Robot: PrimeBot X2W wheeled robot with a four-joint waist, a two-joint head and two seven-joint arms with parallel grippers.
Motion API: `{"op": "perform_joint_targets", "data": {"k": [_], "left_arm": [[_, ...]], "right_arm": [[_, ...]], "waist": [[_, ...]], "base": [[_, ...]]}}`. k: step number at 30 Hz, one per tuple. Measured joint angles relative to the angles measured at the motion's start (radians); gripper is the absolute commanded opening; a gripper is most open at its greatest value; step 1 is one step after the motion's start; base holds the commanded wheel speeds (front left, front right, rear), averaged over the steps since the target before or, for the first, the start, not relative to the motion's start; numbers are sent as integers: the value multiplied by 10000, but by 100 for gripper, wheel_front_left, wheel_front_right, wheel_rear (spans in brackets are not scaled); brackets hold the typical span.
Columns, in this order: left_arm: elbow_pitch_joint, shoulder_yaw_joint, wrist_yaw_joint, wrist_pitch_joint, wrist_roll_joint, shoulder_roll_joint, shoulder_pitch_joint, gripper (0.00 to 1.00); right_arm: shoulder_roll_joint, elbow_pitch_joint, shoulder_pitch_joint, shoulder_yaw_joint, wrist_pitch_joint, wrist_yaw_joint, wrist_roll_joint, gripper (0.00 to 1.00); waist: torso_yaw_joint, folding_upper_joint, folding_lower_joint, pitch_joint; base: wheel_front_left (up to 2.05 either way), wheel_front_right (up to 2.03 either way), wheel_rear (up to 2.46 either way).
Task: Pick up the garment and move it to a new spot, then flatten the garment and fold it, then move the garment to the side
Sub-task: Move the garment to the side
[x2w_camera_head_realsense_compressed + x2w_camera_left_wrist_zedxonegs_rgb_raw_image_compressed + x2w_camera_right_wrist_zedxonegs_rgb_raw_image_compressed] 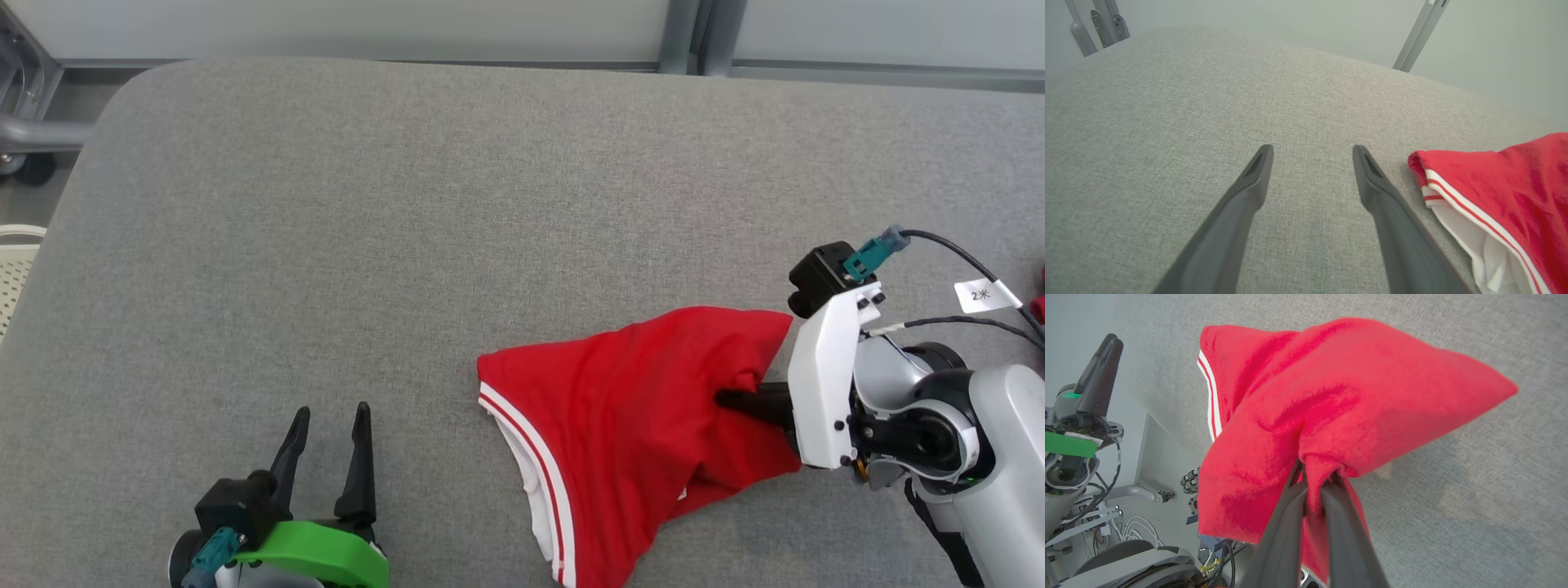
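Observation:
The garment [629,408] is red with white stripes along one hem and a white inside. It lies bunched at the front right of the grey table [408,245]. My right gripper [727,399] comes in from the right and is shut on a pinch of its red cloth. In the right wrist view the garment [1331,400] bunches up around the fingertips of the right gripper [1314,477]. My left gripper [331,416] stands open at the lower left, nothing between its fingers. In the left wrist view the left gripper [1312,152] hovers over bare cloth, the garment's striped hem [1474,196] just to its right.
Grey metal frame parts [24,131] and a pale perforated object [15,269] stand beyond the table's left edge. Cables with a white tag [984,294] run over my right arm. A small red thing [1038,306] peeks in at the right edge.

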Motion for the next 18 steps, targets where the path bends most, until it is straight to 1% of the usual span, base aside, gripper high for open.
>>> {"op": "perform_joint_targets", "data": {"k": [6, 10, 15, 18], "left_arm": [[-19, 63, 23, 0, -25, 0, 256, 100], [-56, 71, 56, 0, -29, 0, 317, 100], [-151, 21, 96, 0, -180, -2, 381, 100], [-238, -63, 130, 0, -290, -2, 393, 100]], "right_arm": [[-453, -953, -678, 673, 982, 0, 604, 0], [-531, -1588, -1227, 853, 1833, 0, 1014, 0], [-646, -1791, -1611, 648, 2869, 0, 1101, 0], [-773, -1699, -1749, 69, 3409, 0, 1009, 0]], "waist": [[-109, 0, 0, -471], [-242, 0, 0, -722], [-462, 0, 0, -860], [-543, 0, 0, -811]], "base": [[0, 0, 0], [0, 0, 0], [0, 0, 0], [0, 0, 0]]}}
